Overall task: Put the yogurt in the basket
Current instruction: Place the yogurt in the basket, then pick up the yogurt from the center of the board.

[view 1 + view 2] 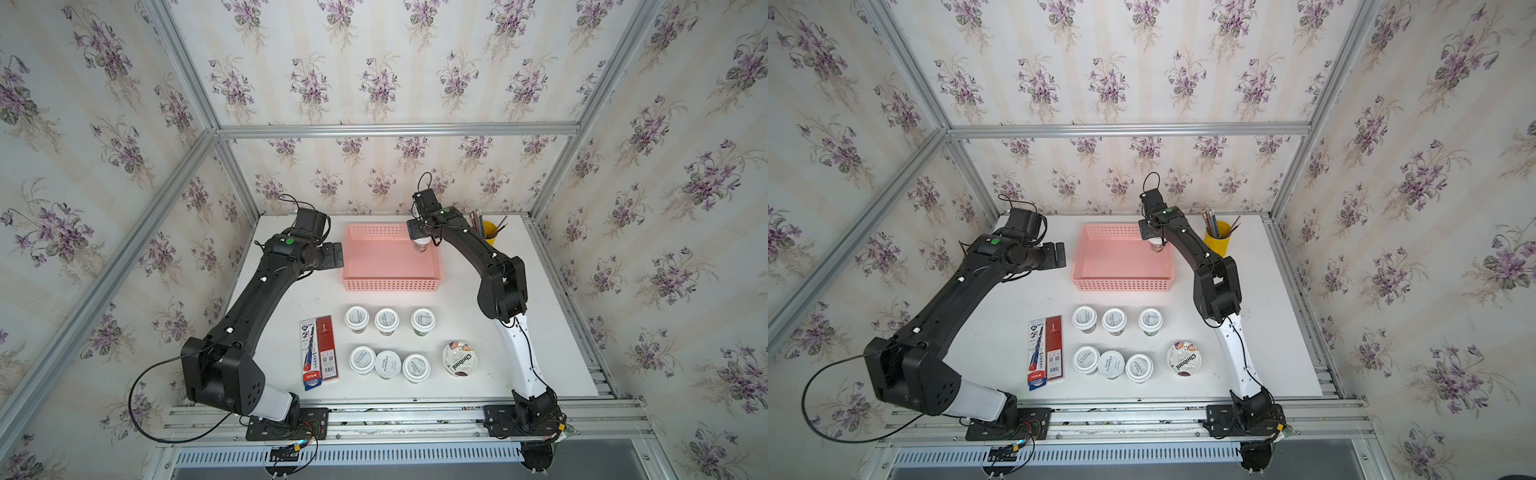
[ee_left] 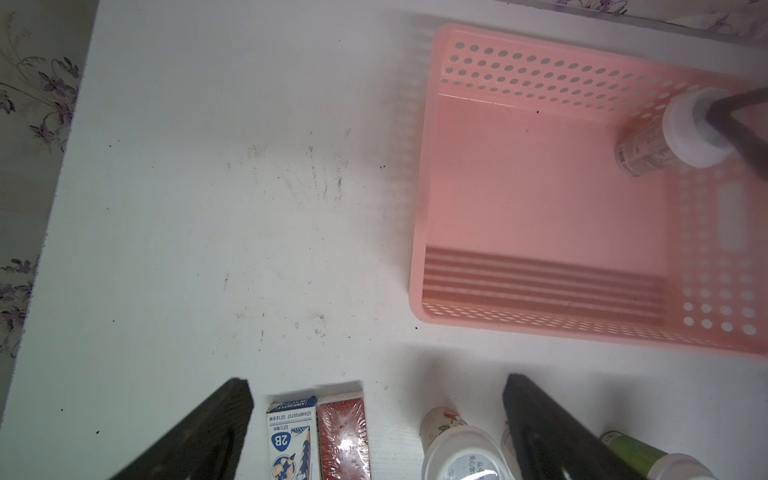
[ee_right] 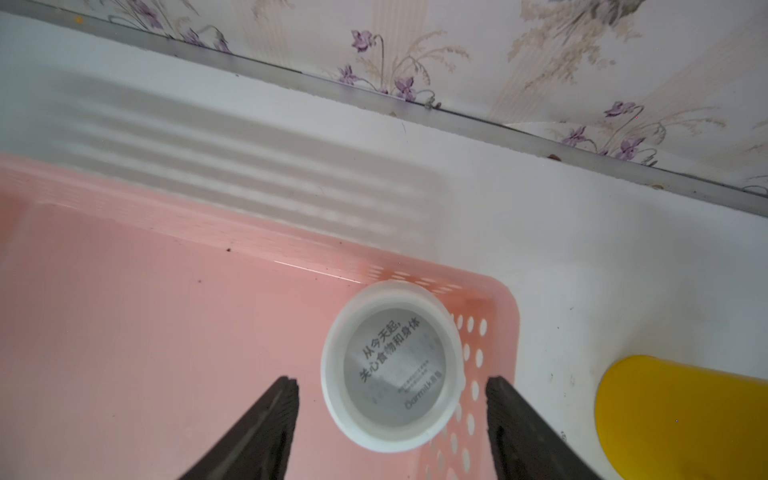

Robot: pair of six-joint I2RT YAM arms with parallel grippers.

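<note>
One yogurt cup (image 3: 392, 365) with a white, grey-printed lid stands upright in the far right corner of the pink basket (image 1: 390, 284). My right gripper (image 3: 391, 380) hangs just above it, open, with a gap between each finger and the lid. Several more yogurt cups (image 1: 386, 320) stand in two rows on the table in front of the basket, and the flat Chobani cup (image 1: 460, 359) sits to their right. Left of the basket, my left gripper (image 2: 377, 379) is wide open over bare table and holds nothing.
A yellow pencil cup (image 1: 489, 232) stands at the back, right of the basket and close to my right arm. Two flat pencil packs (image 1: 319, 351) lie left of the yogurt rows. Wallpapered walls and an aluminium frame enclose the table.
</note>
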